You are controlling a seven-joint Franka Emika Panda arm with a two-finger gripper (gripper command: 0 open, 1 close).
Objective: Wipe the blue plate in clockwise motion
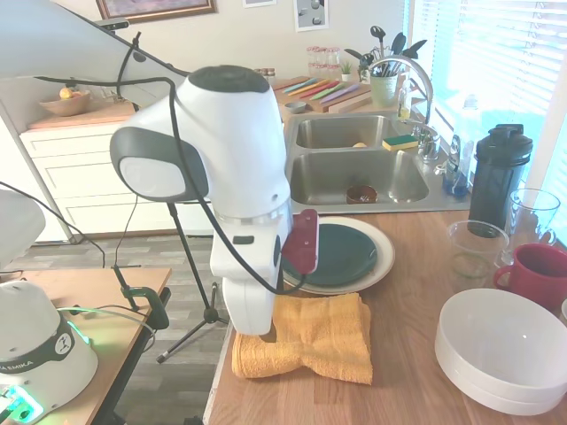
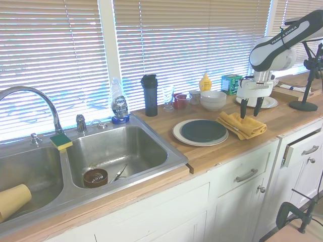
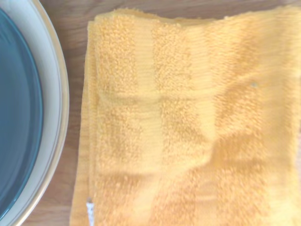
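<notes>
The blue plate (image 1: 341,252) (image 2: 203,130) lies stacked on a larger cream plate (image 1: 383,264) (image 2: 176,133) on the wooden counter. Beside it lies a folded yellow towel (image 1: 310,341) (image 2: 243,126). My gripper (image 2: 251,109) hangs just above the towel, open, with nothing between its fingers. In the first exterior view the arm's body hides the gripper. The wrist view looks straight down on the towel (image 3: 188,127), with the blue plate (image 3: 16,117) and the cream rim (image 3: 55,117) at one edge.
Stacked white bowls (image 1: 505,345) (image 2: 213,100), a red mug (image 1: 542,273), a glass cup (image 1: 474,252) and a black bottle (image 1: 498,177) stand along the window side. The double sink (image 1: 354,168) (image 2: 116,151) lies beyond the plates.
</notes>
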